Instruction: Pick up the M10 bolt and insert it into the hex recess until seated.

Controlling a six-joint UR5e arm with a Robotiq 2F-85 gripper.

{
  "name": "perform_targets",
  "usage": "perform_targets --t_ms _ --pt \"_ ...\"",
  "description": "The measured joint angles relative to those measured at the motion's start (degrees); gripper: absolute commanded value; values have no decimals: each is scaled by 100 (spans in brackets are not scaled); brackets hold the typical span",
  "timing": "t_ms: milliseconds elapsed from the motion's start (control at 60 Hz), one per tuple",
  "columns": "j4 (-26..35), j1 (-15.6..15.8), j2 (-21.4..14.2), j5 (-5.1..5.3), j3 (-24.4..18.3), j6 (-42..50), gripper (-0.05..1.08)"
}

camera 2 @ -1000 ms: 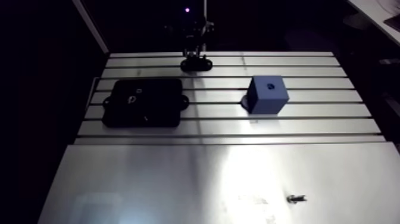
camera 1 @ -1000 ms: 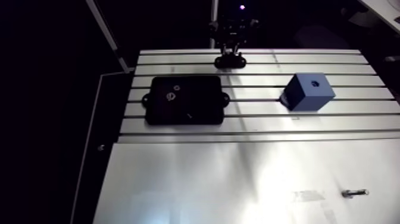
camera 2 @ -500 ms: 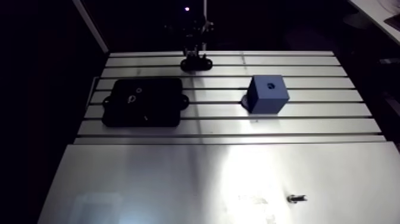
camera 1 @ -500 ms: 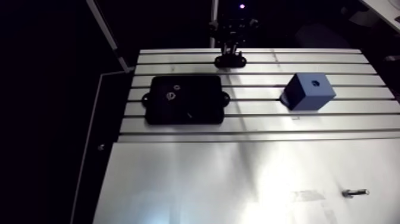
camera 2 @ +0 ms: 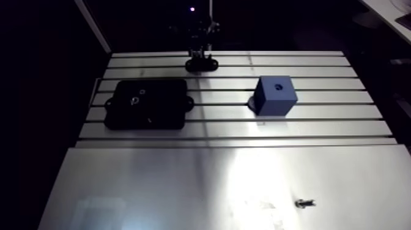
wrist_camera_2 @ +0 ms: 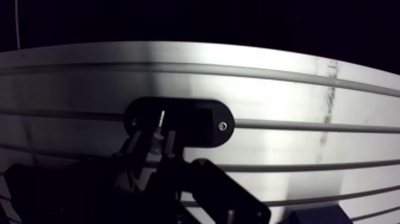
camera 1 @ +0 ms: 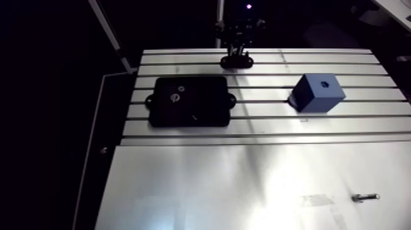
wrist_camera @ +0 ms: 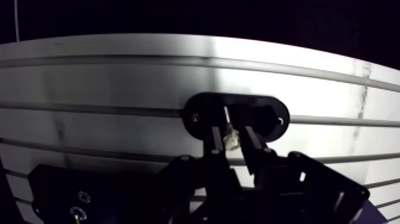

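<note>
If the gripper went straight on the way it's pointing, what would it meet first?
The black oval plate under the gripper; the held bolt would probably touch it first, though depth is unclear.

No text, number, brand or sign can be read on anything in view. A pale rectangular patch [camera 1: 318, 200] lies on the near right part of the counter [camera 1: 202, 183]; any print on it is too faint to read.
</note>
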Motion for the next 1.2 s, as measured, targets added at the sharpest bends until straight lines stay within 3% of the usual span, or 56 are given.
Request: perform_targets --t_ms 917,1200 --pt "7 9 -67 16 -50 -50 73" --pt "78 18 -229 7 -127 -99 75"
